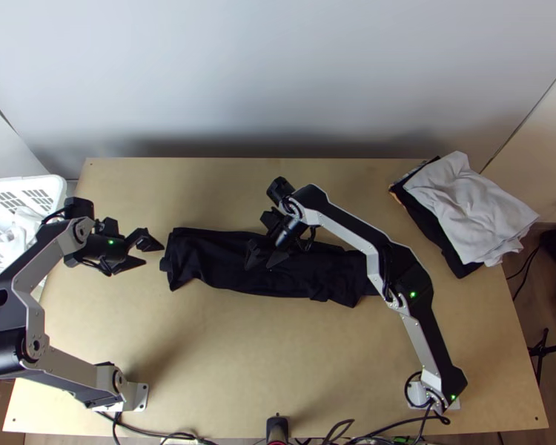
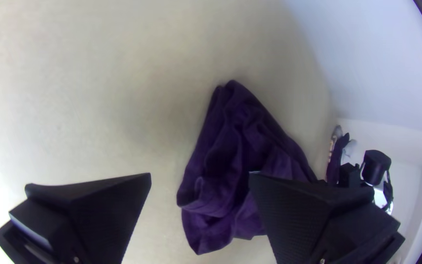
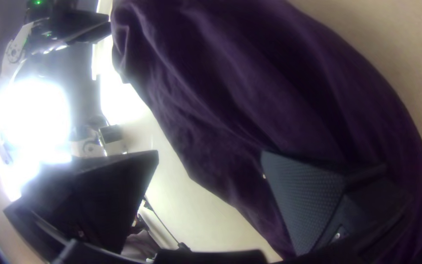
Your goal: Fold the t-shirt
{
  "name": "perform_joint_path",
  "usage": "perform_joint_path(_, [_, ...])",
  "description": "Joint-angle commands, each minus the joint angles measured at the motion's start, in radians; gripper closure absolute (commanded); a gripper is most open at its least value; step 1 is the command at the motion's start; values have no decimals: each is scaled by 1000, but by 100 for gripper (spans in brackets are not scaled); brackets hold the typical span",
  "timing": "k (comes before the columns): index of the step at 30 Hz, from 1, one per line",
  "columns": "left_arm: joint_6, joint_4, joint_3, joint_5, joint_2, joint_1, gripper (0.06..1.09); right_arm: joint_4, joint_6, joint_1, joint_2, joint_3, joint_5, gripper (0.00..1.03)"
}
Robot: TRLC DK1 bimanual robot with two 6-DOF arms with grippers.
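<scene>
A dark t-shirt (image 1: 219, 258) lies as a long, narrow, wrinkled strip across the middle of the table. Just off its left end is my left gripper (image 1: 154, 254), open and empty. Over the shirt's middle, my right gripper (image 1: 258, 267) has its fingers spread and hides some of the cloth. In the left wrist view, the shirt's bunched end (image 2: 230, 142) appears beyond my left gripper (image 2: 200, 174), one finger overlapping it. The right wrist view has the creased cloth (image 3: 269, 88) under one finger of my right gripper (image 3: 210, 152), the other finger beside the cloth's edge.
A pile with a white cloth (image 1: 467, 208) over dark ones sits at the table's right back. The white basket (image 1: 44, 185) with white cloth inside stands at the left edge. Bare wooden table (image 1: 241, 356) extends in front of the shirt. Cables run along the near edge.
</scene>
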Motion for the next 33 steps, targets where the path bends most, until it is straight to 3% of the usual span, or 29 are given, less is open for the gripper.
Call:
perform_joint_path(1, [-59, -11, -3, 132, 31, 4, 11, 0, -6, -3, 11, 0, 2, 5])
perform_joint_path(14, [-69, 15, 35, 290, 172, 28, 11, -1, -6, -6, 8, 3, 2, 5])
perform_joint_path(26, [-67, 55, 58, 322, 245, -56, 11, -1, -7, -6, 5, 0, 2, 5])
perform_joint_path(30, [-44, 57, 51, 347, 235, -88, 29, -1, -9, -6, 1, -3, 2, 5])
perform_joint_path(33, [-47, 81, 29, 347, 201, -93, 66, -1, -9, -7, 0, -3, 4, 5])
